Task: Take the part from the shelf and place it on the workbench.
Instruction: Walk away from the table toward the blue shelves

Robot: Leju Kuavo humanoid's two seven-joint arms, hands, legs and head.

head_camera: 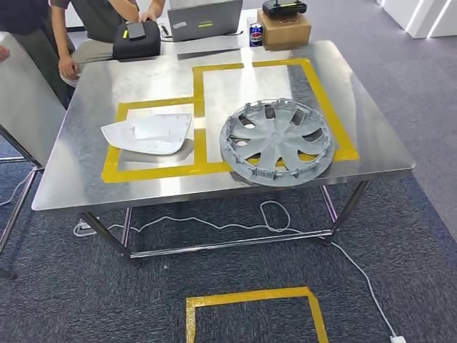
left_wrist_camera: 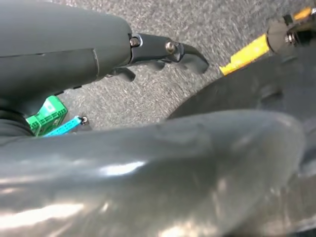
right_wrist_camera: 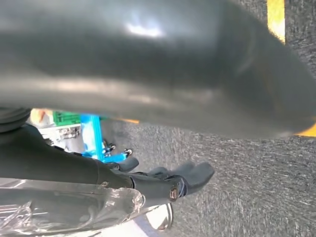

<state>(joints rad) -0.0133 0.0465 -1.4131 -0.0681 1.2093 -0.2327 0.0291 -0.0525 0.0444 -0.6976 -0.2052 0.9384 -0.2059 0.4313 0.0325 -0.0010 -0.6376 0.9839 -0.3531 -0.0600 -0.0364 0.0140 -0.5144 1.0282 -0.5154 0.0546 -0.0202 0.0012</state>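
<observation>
**Both hands hang over the carpet; wheel cover and white panel lie on the counter**

Your left hand (left_wrist_camera: 164, 54) hangs low above the grey carpet (left_wrist_camera: 156, 98), its dark fingers stretched out straight and apart, with nothing between them. Beyond its fingertips you see a strip of yellow floor tape (left_wrist_camera: 246, 53) on the carpet.

Your right hand (right_wrist_camera: 175, 180) also hangs above the carpet, fingers extended and spread, nothing in its grasp. A clear, glossy piece (right_wrist_camera: 70, 207) shows just beside that hand in the right wrist view; you cannot tell what it is or whether it touches the hand.

Neither hand is near the counter (head_camera: 76, 171), which stands well ahead of both. On it, the grey wheel cover (head_camera: 276, 141) lies flat, face down, overlapping the yellow tape outline (head_camera: 328, 107) on the side of your right hand. The white panel (head_camera: 148, 133) lies flat inside the other taped rectangle, on the side of your left hand, apart from the wheel cover.

At the far edge of the counter sit a laptop (head_camera: 205, 19), a black case (head_camera: 137, 38), a soda can (head_camera: 255, 34) and a cardboard box (head_camera: 284, 28). People (head_camera: 81, 28) stand at the far corner.
</observation>
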